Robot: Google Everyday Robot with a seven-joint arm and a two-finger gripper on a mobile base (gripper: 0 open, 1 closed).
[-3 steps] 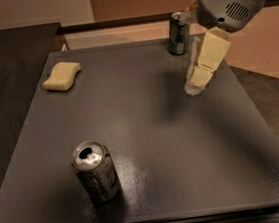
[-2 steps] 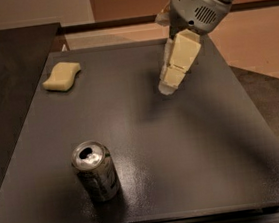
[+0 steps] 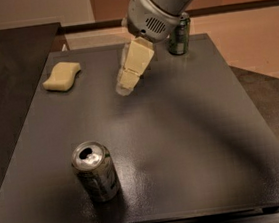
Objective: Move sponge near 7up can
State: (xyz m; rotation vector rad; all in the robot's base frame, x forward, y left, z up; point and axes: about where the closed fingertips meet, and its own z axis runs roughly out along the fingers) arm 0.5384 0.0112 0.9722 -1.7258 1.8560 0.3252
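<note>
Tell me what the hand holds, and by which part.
Nothing. The hand hangs above the table, apart from the sponge, which lies free near the table's far left corner.

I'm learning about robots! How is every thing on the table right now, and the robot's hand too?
sponge: lying flat, far left of the table, untouched.
7up can: upright near the front, top opened.
dark green can: upright at the far edge.
gripper: in the air between sponge and dark green can, touching neither.
</note>
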